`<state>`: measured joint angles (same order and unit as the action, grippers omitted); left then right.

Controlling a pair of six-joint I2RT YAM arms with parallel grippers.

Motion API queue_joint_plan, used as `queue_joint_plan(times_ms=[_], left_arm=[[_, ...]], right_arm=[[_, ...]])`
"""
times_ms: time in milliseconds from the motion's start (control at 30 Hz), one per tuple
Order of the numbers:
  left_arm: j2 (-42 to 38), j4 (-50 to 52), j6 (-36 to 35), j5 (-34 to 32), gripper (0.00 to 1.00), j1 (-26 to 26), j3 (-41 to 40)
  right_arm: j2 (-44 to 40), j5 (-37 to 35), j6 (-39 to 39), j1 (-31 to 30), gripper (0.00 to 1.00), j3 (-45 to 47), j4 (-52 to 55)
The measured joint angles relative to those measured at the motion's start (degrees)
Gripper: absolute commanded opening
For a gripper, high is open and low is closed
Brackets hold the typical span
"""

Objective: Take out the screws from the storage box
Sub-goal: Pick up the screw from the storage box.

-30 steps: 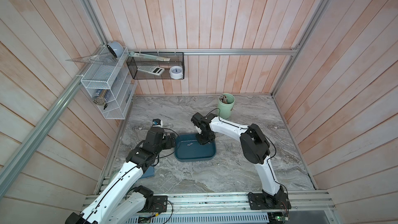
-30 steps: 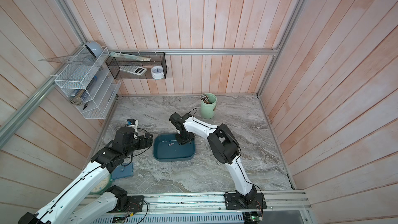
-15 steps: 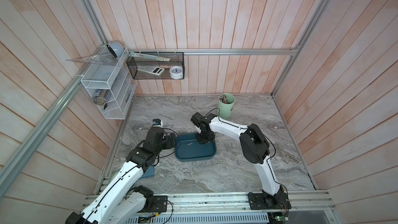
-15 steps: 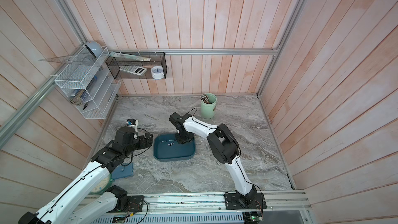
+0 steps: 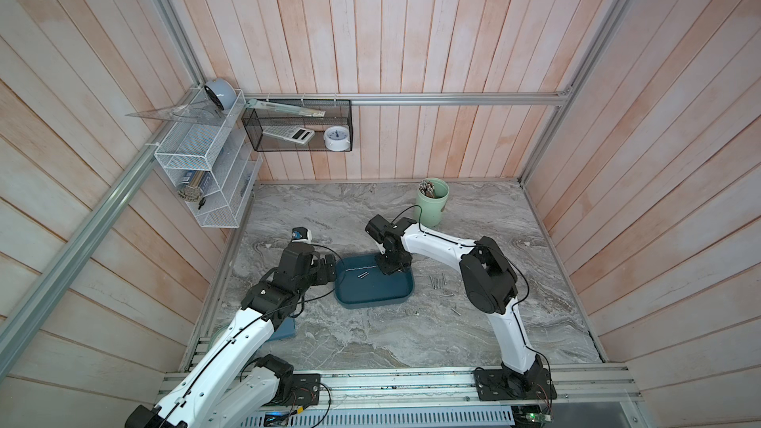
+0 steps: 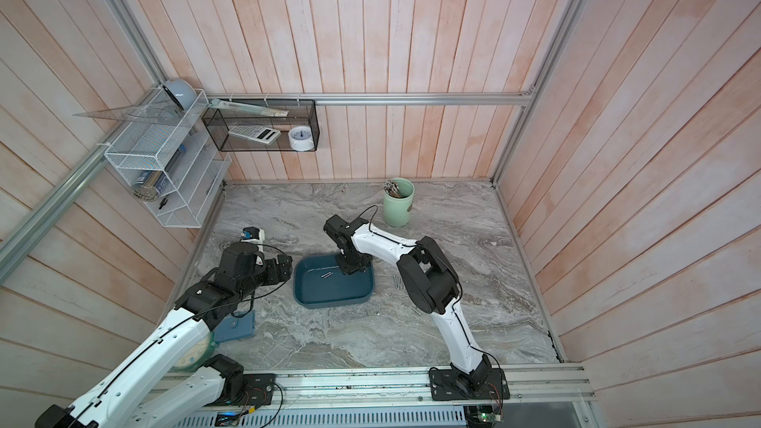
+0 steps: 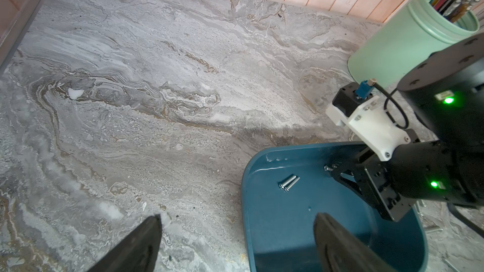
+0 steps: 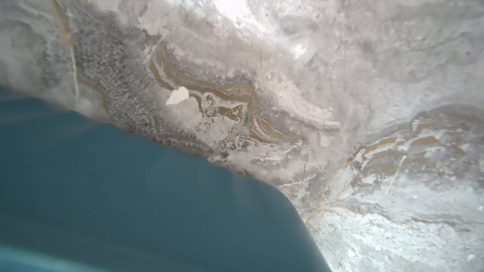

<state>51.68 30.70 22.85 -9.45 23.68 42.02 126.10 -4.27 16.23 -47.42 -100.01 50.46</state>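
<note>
The storage box (image 5: 372, 296) is a shallow teal tray near the middle of the marble table, seen in both top views (image 6: 333, 296). Two screws (image 5: 362, 275) lie side by side on its floor, also in the left wrist view (image 7: 289, 182). My right gripper (image 5: 391, 269) points down into the tray's far right corner, and its narrow jaws are part open. My left gripper (image 7: 237, 234) is open and hangs above the table beside the tray's left wall. Several screws (image 5: 438, 282) lie on the table right of the tray. The right wrist view shows only the tray rim (image 8: 157, 192) and marble.
A pale green cup (image 5: 431, 201) holding sticks stands at the back right. A blue flat block (image 6: 234, 327) lies under the left arm. Wire shelves (image 5: 206, 166) hang on the left and back walls.
</note>
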Motion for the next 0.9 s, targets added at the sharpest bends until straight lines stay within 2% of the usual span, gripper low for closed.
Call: queue_joint_plan(times_ms=[200, 300, 433, 567, 900], left_arm=[[0.0, 0.0, 0.0, 0.0, 0.96, 0.0, 0.0], [0.0, 0.0, 0.0, 0.0, 0.96, 0.0, 0.0], [0.0, 0.0, 0.0, 0.0, 0.96, 0.0, 0.0], [0.0, 0.0, 0.0, 0.0, 0.96, 0.0, 0.0], [0.0, 0.0, 0.0, 0.0, 0.96, 0.0, 0.0]], right_arm=[[0.0, 0.2, 0.1, 0.0, 0.18, 0.0, -0.1], [0.0, 0.3, 0.2, -0.1, 0.17, 0.0, -0.1], [0.2, 0.4, 0.2, -0.5, 0.18, 0.0, -0.1], [0.4, 0.2, 0.3, -1.1, 0.24, 0.0, 0.1], [-1.1, -0.6, 0.8, -1.5, 0.26, 2.5, -2.2]])
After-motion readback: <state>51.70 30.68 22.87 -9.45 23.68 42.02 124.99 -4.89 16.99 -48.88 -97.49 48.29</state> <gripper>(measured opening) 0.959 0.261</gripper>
